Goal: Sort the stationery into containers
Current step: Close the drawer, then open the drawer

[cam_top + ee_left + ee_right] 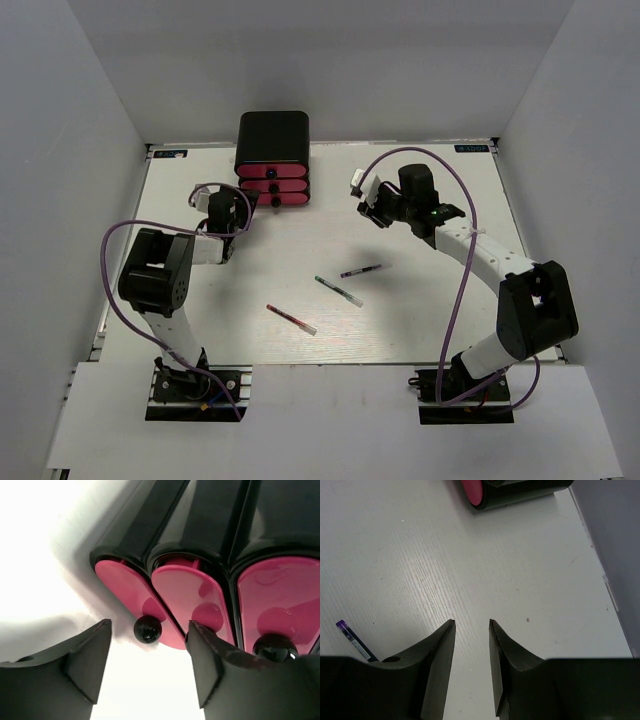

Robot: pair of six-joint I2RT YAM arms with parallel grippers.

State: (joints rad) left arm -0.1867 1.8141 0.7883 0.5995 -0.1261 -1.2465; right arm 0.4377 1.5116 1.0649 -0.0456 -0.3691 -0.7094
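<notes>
Left pincer (150,625) tips flank black drawer knob (147,630), gaps both sides.

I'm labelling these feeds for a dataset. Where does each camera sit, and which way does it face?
Top external: above and behind the robot, looking down on the table; left arm and right arm show.
Left wrist: on the left arm, facing the drawers close up; left end effector shows.
Right wrist: on the right arm, looking down at the table and a purple-capped pen; right end effector shows.
Shared: top external also shows that pen.
</notes>
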